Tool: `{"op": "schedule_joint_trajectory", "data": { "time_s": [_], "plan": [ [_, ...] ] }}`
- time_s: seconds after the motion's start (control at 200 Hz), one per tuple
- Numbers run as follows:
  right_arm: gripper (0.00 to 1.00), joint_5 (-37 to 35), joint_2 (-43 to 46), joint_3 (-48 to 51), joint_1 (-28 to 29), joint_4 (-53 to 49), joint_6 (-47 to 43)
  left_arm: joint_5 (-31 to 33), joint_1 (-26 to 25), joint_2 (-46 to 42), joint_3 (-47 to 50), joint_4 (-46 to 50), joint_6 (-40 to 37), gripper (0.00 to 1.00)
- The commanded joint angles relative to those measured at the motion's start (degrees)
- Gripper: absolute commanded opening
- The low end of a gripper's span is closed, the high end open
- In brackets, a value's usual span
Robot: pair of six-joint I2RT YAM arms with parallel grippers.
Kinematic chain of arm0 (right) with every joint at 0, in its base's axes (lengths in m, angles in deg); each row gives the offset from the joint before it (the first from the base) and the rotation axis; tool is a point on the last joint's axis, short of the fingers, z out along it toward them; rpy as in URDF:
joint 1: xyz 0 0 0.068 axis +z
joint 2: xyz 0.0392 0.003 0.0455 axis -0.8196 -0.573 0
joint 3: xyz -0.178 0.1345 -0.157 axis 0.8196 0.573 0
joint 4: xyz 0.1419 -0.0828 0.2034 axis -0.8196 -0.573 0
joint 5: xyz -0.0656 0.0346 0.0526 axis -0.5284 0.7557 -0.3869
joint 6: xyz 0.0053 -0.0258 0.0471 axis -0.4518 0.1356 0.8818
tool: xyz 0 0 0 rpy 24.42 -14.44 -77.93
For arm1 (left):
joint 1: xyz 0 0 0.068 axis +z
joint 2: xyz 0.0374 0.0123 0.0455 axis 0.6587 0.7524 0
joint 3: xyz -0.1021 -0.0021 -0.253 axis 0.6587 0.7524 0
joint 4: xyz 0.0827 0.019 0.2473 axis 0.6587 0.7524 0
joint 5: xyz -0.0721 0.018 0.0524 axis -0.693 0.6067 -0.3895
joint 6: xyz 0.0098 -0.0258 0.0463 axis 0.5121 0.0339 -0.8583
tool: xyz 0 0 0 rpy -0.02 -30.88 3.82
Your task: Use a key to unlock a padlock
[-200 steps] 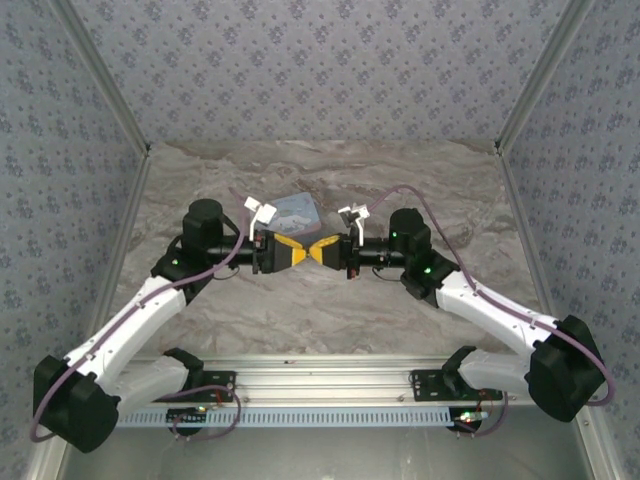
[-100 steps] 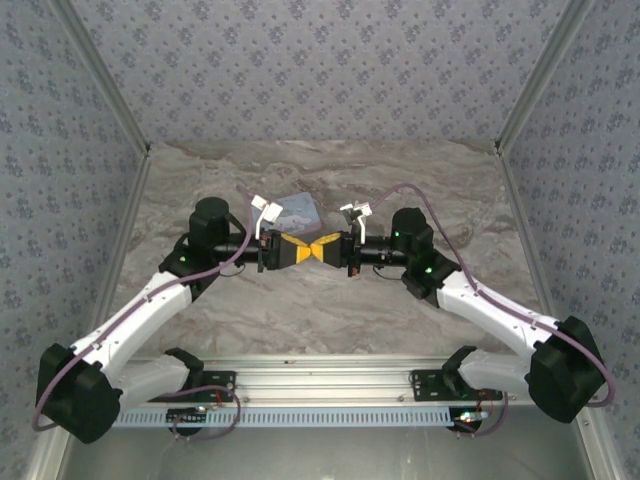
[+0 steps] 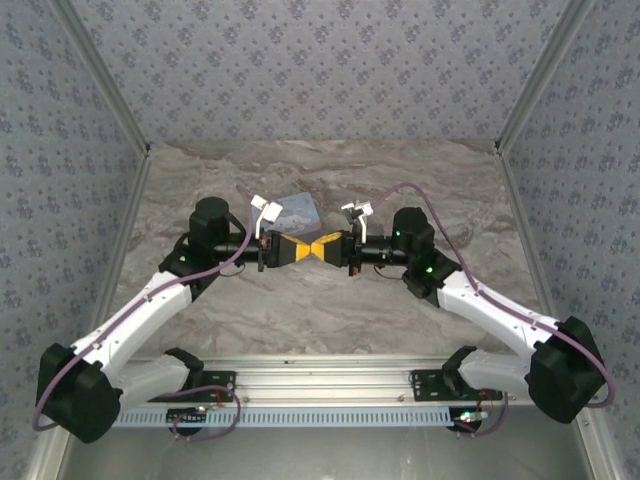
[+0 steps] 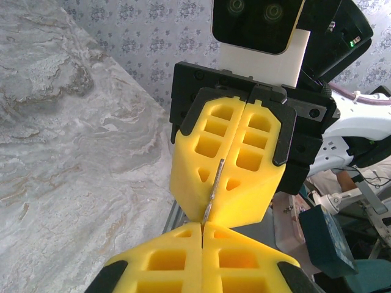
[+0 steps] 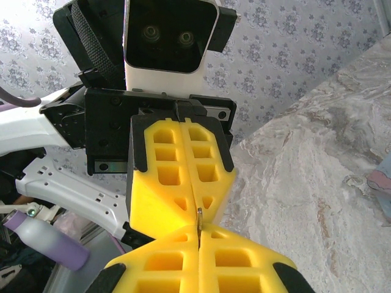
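My two grippers meet tip to tip above the middle of the table. A thin silver key lies in the seam of the right gripper's yellow fingers, and its end reaches into the closed tips of my left gripper. In the right wrist view the key pokes out of my right gripper towards the left gripper's fingers. From above, the left gripper and right gripper touch at their points. Both are shut. The padlock is out of view.
A pale-blue tin lies on the marble table just behind the grippers. Its edge shows at the right of the right wrist view. Patterned walls close in the back and both sides.
The left gripper's jaws have closed onto the key's end, and the left arm has edged slightly right towards the right gripper. The right arm has stayed still.
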Motion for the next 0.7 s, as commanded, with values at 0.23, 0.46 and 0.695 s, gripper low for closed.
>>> {"op": "schedule_joint_trajectory", "data": {
  "time_s": [0.23, 0.46, 0.695],
  "plan": [
    [0.00, 2.3, 0.7, -0.2, 0.5, 0.7, 0.4, 0.2, -0.7, -0.6, -2.7, -0.6, 0.2, 0.13],
    [0.00, 2.9, 0.1, -0.8, 1.0, 0.8, 0.4, -0.3, -1.2, -0.4, -2.7, -1.7, 0.5, 0.17],
    [0.00, 3.6, -1.4, -1.7, 1.6, 0.8, 0.7, -1.0, -1.9, -0.1, -2.9, -2.2, 0.1, 0.26]
  ]
}}
